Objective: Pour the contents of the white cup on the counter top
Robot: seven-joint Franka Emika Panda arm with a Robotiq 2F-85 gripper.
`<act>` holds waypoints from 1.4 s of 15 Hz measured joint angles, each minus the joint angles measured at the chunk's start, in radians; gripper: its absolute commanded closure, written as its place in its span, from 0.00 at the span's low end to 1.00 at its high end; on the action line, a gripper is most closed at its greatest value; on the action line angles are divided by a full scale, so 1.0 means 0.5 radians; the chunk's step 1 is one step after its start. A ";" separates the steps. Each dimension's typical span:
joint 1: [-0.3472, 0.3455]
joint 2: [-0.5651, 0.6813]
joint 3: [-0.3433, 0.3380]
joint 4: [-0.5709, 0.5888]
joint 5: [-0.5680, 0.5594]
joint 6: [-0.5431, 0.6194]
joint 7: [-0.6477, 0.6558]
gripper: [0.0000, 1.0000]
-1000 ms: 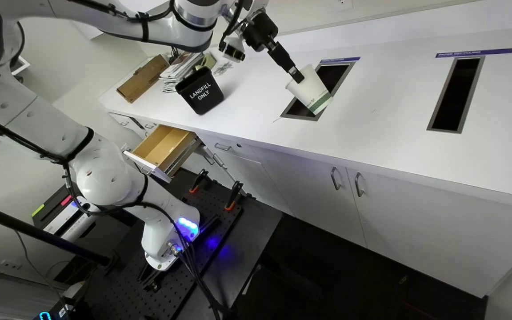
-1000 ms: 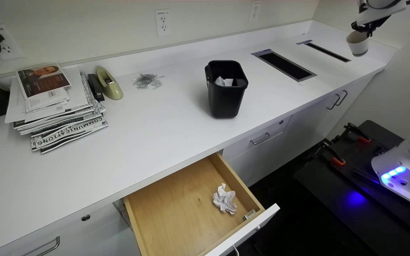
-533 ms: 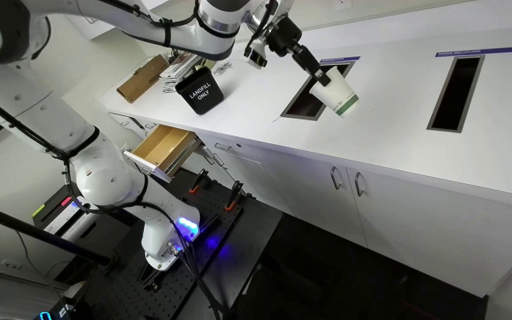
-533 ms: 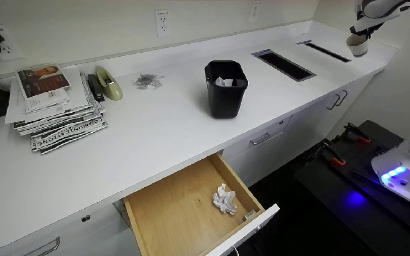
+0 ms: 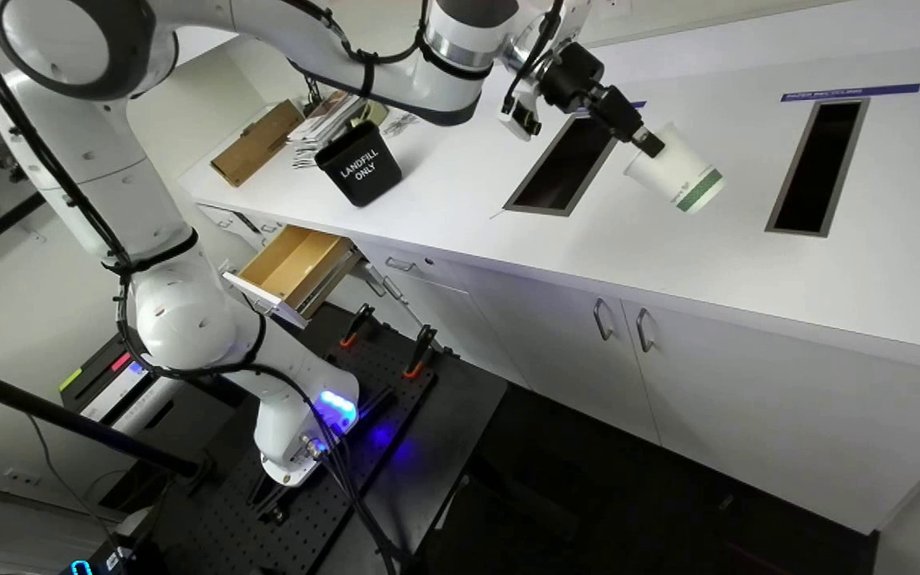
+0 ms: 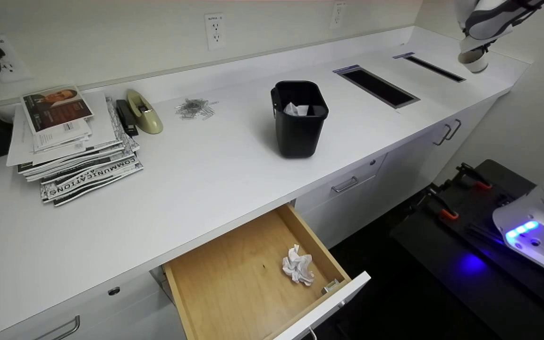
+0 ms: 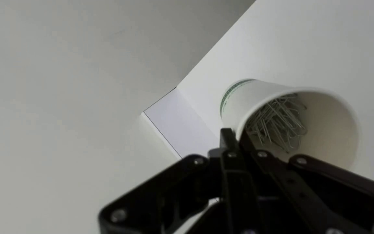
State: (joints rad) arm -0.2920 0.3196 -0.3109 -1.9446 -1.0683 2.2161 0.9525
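The white cup [image 5: 677,169] has a green band near its base. It hangs tilted above the counter top [image 5: 715,271], between the two dark slots, its mouth toward the upper left. It also shows in an exterior view [image 6: 476,62] near the far end. My gripper [image 5: 652,145] is shut on the cup's wall at the rim, one finger inside and one outside, as the wrist view [image 7: 238,137] shows. The contents, silvery paper clips [image 7: 276,123], lie heaped inside the cup against its wall. The exterior views do not show them in the cup.
A black bin [image 6: 300,127] with crumpled paper inside stands on the counter. Loose paper clips [image 6: 195,108], a tape dispenser [image 6: 144,112] and stacked magazines [image 6: 83,156] lie farther along. An open drawer [image 6: 248,278] holds crumpled paper. Dark slots [image 5: 819,172] cut into the counter.
The arm has carried the tilted cup from over a slot to the counter between the slots, rightward in an exterior view. The grip stays the same. The other objects have not moved.
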 measured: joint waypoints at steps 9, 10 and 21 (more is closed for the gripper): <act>0.041 0.451 0.004 0.315 -0.246 -0.066 0.273 0.99; 0.052 0.482 0.004 0.340 -0.258 -0.094 0.290 0.99; 0.117 0.726 0.010 0.549 -0.298 -0.421 0.315 0.99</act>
State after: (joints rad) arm -0.2335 0.6828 -0.3058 -1.6702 -1.2170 2.0056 1.1100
